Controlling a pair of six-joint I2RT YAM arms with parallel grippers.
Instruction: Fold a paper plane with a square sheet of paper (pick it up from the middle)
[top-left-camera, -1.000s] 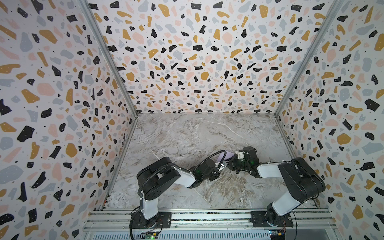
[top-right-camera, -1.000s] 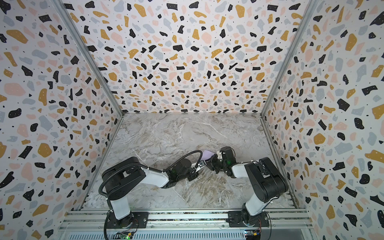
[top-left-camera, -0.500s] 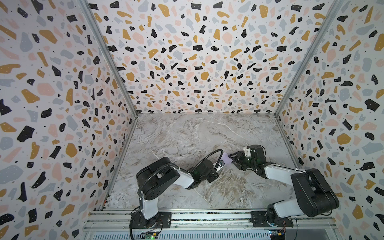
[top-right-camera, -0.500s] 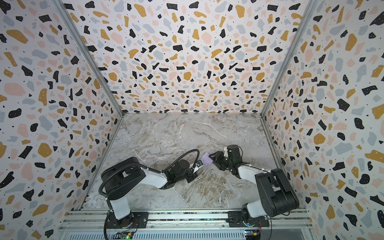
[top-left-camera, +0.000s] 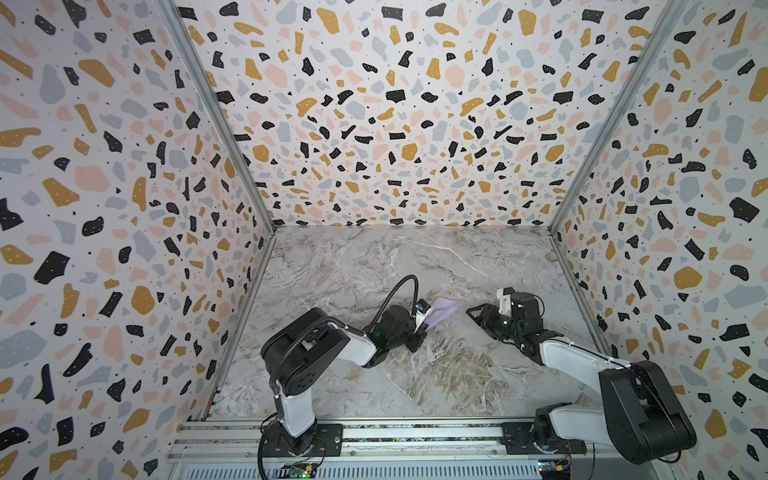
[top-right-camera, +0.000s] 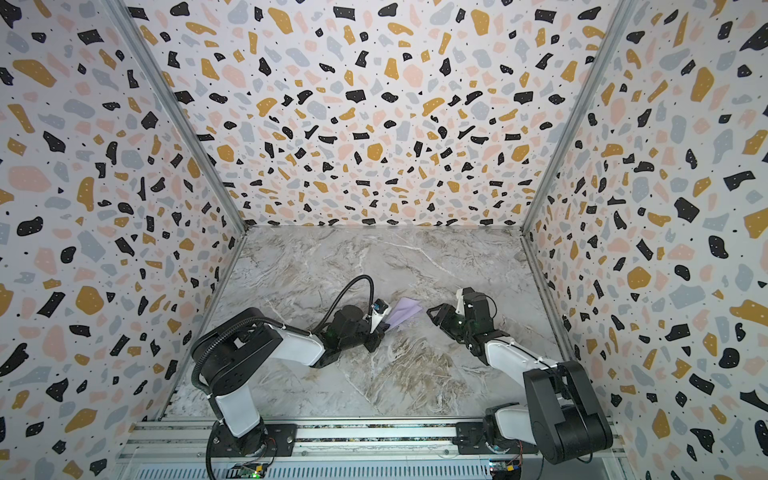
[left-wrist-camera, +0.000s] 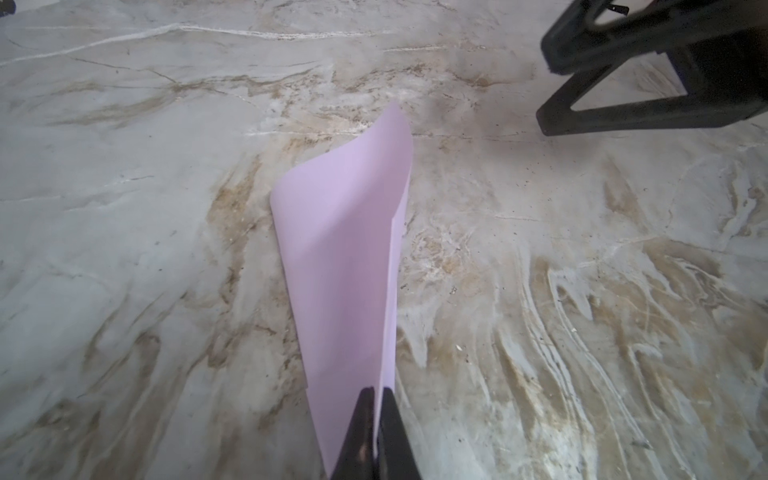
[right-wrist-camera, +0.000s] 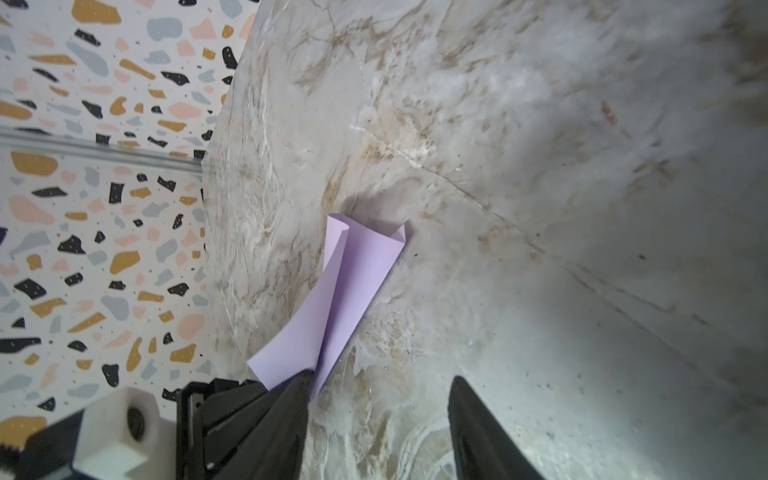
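Robot lab test cell: terrazzo-print wall panels (top-left-camera: 124, 208) on three sides, marble-print tabletop (top-left-camera: 374, 257), aluminium rail (top-left-camera: 415, 434) carrying arm bases (top-left-camera: 291, 440).

No legible text or labels

Black joints (top-left-camera: 305, 357), white links (top-left-camera: 358, 350), ribbed black cable (top-left-camera: 400, 286), black right pincer (top-left-camera: 473, 315)

We look down into a booth closed on three sides: the back wall (top-left-camera: 395, 124) and both side walls (top-left-camera: 104, 208) carry a terrazzo print of ochre, pink, grey and black chips on white. Metal strips (top-left-camera: 220, 120) run up the two corners. The floor (top-left-camera: 415, 257) is pale grey marble veined with brown under soft, even light, and an aluminium rail (top-left-camera: 415, 434) edges its near side.
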